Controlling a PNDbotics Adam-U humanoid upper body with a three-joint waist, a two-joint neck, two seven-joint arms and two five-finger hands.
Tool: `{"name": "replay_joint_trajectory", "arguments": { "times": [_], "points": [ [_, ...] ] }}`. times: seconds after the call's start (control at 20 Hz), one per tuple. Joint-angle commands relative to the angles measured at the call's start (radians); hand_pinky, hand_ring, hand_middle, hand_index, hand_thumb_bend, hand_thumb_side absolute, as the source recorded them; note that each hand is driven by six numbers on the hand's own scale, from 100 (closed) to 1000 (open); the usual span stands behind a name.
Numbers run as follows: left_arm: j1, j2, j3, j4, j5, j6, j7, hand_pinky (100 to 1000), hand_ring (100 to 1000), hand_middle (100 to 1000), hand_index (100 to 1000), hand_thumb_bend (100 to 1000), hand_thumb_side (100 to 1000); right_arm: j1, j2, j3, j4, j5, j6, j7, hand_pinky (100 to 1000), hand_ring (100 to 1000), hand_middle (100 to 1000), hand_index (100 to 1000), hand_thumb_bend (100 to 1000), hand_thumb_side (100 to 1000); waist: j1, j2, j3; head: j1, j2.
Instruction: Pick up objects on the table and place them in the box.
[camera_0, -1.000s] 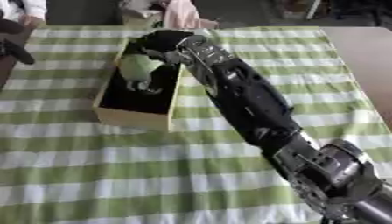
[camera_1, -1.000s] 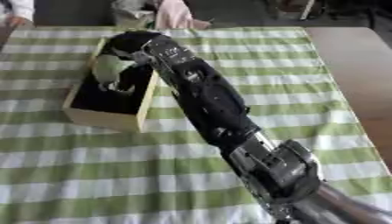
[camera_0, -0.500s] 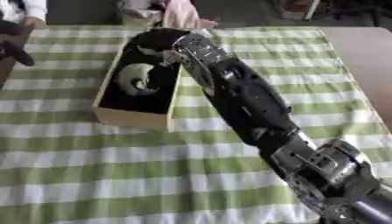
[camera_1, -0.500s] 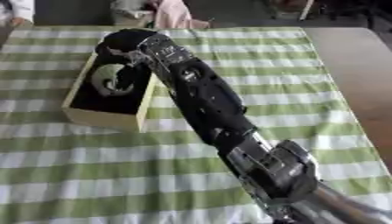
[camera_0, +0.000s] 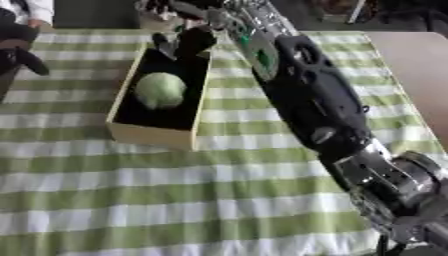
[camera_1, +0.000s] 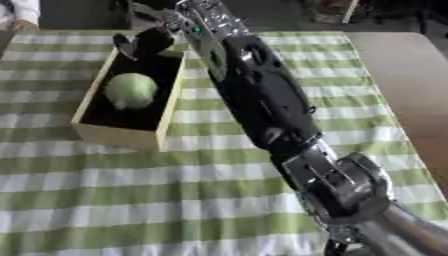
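A pale green round ball (camera_0: 159, 89) lies inside the wooden box (camera_0: 150, 136), on its black lining, about midway along. My right arm reaches from the lower right across the cloth. My right hand (camera_0: 185, 42) hangs over the box's far end, beyond the ball. Its fingers are spread and relaxed, open, holding nothing. At the left edge of the left eye view a dark shape shows, my left hand (camera_0: 19, 51), well clear of the box.
A green and white checked cloth (camera_0: 175, 200) covers the table. Bare brown tabletop (camera_0: 413, 65) shows at the right. The right forearm runs along the box's right side.
One second ago my right hand held the green ball over the box. The ball now lies in the box, and the hand has let go and drawn back to the far end.
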Motion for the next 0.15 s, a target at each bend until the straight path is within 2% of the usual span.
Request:
{"name": "replay_joint_trajectory", "arguments": {
  "times": [0.05,0.15],
  "points": [
    [-0.012,0.021,0.007,-0.019,-0.004,-0.009,0.004,513,701,671,795,105,740,-0.006,-0.071,-0.021,-0.112,-0.093,0.038,0.0,826,783,759,898,100,610,0.009,-0.023,-0.006,0.012,0.002],
    [-0.013,0.023,0.008,-0.019,-0.005,-0.012,0.006,513,702,672,795,103,729,0.008,-0.101,-0.031,-0.175,-0.148,0.067,0.0,811,772,747,890,100,635,0.011,-0.024,-0.012,0.019,0.004]
  ]
}}
